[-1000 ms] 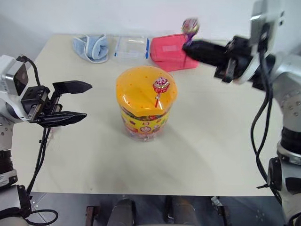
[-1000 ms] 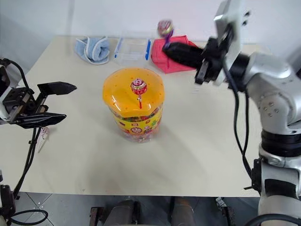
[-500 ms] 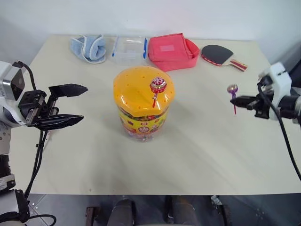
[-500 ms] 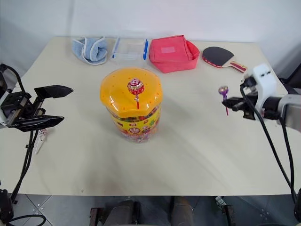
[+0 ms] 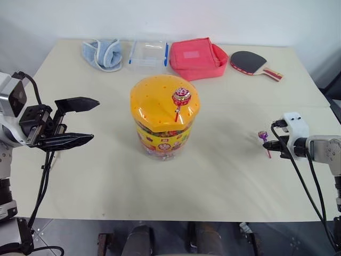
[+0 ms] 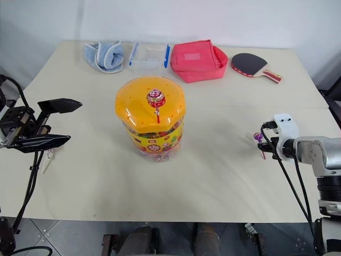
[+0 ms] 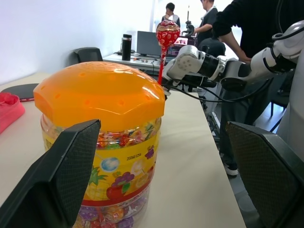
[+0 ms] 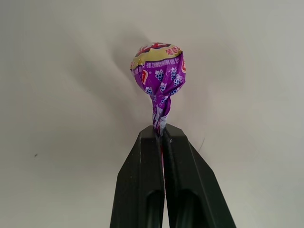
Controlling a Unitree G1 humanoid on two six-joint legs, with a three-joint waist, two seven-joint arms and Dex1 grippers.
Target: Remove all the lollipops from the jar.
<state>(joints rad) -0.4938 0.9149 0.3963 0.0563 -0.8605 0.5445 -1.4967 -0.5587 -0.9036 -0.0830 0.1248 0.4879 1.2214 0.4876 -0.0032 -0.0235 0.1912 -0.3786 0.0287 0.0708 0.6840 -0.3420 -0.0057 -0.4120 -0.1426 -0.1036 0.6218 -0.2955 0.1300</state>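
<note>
The jar, a clear tub with a yellow label and a domed orange lid, stands mid-table. One lollipop on a red stick is upright in the lid, also seen at the lollipop. My right gripper is shut on the stick of a purple lollipop, low over the table's right side and far from the jar. My left gripper hangs open left of the jar, with nothing between its fingers. Under it, a small wrapped lollipop with a white stick lies on the table.
Along the table's far edge lie a blue cloth, a clear box with blue clips, a pink pouch and a table tennis paddle. People stand beyond the table's right side.
My right gripper has swung down and to the right with the purple lollipop, from above the pink pouch to low over the table's right side. The left gripper has stayed put.
</note>
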